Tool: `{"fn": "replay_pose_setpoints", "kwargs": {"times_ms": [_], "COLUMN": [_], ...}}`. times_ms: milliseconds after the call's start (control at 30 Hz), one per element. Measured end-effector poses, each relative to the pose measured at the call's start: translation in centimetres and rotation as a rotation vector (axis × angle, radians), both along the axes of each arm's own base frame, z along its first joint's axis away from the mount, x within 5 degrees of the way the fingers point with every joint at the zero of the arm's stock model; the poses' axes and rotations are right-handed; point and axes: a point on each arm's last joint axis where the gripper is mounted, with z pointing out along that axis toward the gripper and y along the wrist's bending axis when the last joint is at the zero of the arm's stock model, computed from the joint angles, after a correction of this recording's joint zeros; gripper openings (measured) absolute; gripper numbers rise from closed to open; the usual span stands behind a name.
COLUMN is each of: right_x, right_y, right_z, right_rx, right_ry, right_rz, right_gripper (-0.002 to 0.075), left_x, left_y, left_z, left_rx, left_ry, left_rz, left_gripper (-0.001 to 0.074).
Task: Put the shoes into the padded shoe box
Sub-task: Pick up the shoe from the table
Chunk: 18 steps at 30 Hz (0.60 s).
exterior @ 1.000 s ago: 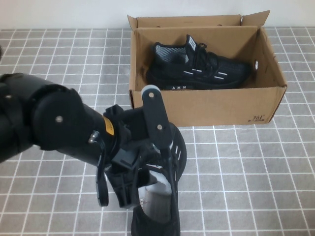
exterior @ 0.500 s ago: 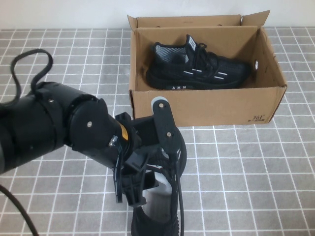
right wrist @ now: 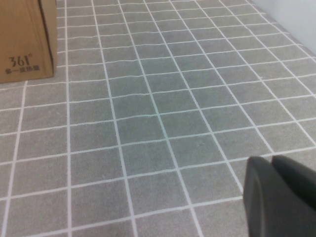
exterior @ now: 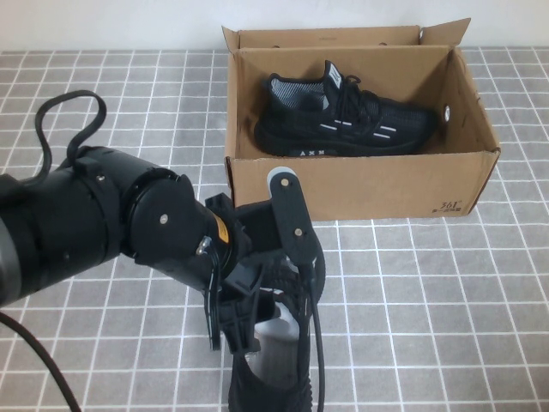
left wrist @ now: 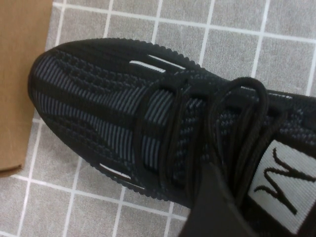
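Note:
One black knit sneaker [exterior: 343,116] sits upright inside the brown cardboard shoe box [exterior: 360,184] at the back of the table. The second sneaker [exterior: 270,378] stands on the tiles in front of the box, mostly hidden under my left arm. My left gripper [exterior: 232,330] is low over it, open. In the left wrist view one finger [left wrist: 212,202] lies beside the laces and white tongue label of that sneaker [left wrist: 113,113]; the other finger is out of view. My right gripper [right wrist: 270,160] is shut and empty above bare tiles.
The table is grey tile with white grout. The box's upright flaps [exterior: 442,34] rise at the back. A box corner with dark print shows in the right wrist view [right wrist: 24,44], and a box edge shows in the left wrist view [left wrist: 19,74]. A black cable [exterior: 64,112] loops at the left.
My left arm has shifted right and lower over the sneaker on the tiles. The sneaker in the box and the box have not moved.

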Motion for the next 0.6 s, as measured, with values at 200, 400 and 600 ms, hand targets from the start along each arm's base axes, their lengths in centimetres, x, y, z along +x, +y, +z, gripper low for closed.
{"fn": "replay_pose_setpoints", "kwargs": {"times_ms": [200, 400, 600], "right_x": [0.00, 0.00, 0.00], "right_y": [0.00, 0.00, 0.00], "right_z": [0.00, 0.00, 0.00], "right_rx": [0.000, 0.000, 0.000], "right_ry": [0.000, 0.000, 0.000], "right_rz": [0.000, 0.000, 0.000], "right_gripper": [-0.0006, -0.0006, -0.0006], "left_x": [0.05, 0.05, 0.09], "left_y": [-0.05, -0.05, -0.06], "left_z": [-0.13, -0.13, -0.11], "left_rx": [0.002, -0.004, -0.007], "left_ry": [0.002, 0.009, 0.007], "left_rz": [0.000, 0.016, 0.022], "left_gripper": [0.0302, 0.0167, 0.0027]}}
